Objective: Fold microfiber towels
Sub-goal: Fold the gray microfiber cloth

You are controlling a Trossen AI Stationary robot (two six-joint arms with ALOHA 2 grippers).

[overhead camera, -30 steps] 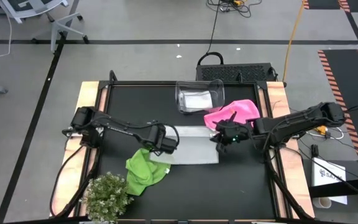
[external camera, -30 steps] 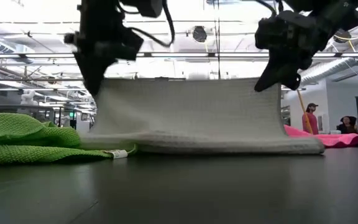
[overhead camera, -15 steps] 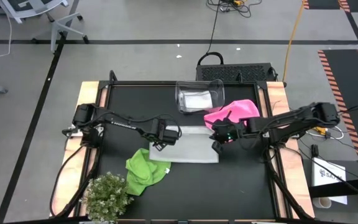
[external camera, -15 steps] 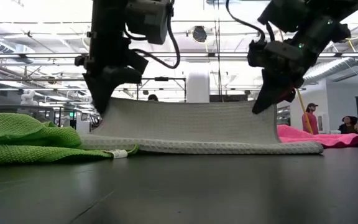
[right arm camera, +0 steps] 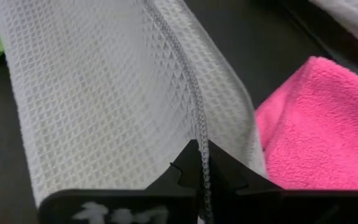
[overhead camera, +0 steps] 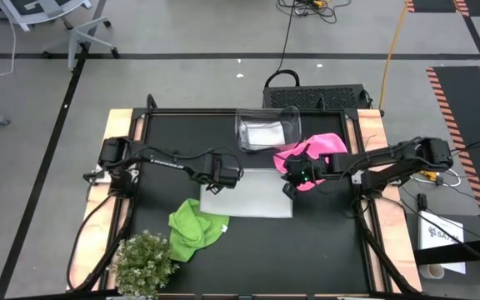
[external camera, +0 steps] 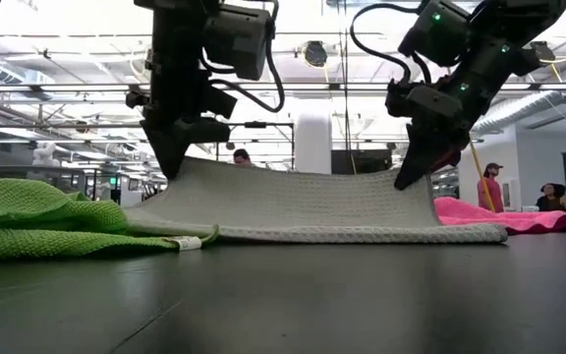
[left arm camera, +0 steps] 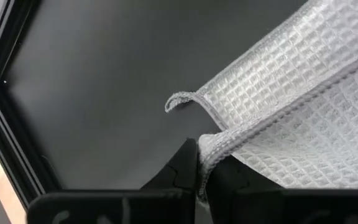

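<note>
A white waffle-weave towel (overhead camera: 247, 196) lies mid-table, doubled over, with its fold toward the near edge (external camera: 342, 233). My left gripper (overhead camera: 223, 173) is shut on the upper layer's left far corner and my right gripper (overhead camera: 294, 177) on its right far corner. The upper layer (external camera: 303, 192) sags between them, well above the lower one. A lime green towel (overhead camera: 192, 232) lies crumpled at the near left. A pink towel (overhead camera: 311, 150) lies bunched at the far right. Another white towel (overhead camera: 263, 133) rests in the clear bin. My left gripper pinches the towel's hemmed edge (left arm camera: 219, 144) between its two fingers, close to the curled corner (left arm camera: 180, 101). The fingers slant steeply down from above. The held corner is raised off the table, the cloth slack. My right gripper pinches the hemmed edge (right arm camera: 196, 127) between its two fingers, with the hem running straight in between them. The fingers slant down from the table's right. This corner (external camera: 416, 182) is held up and the cloth falls away to the lower layer.
The clear plastic bin (overhead camera: 290, 117) stands at the far middle, just behind the towel. A small bushy plant (overhead camera: 144, 262) sits at the near left corner. Bare black tabletop (overhead camera: 307, 250) lies near and right of the towel.
Both grippers have moved toward the table's far edge and down, staying shut on the towel. The held edge has sunk a little, still well above the lower layer. The fold at the near side has stayed in place.
</note>
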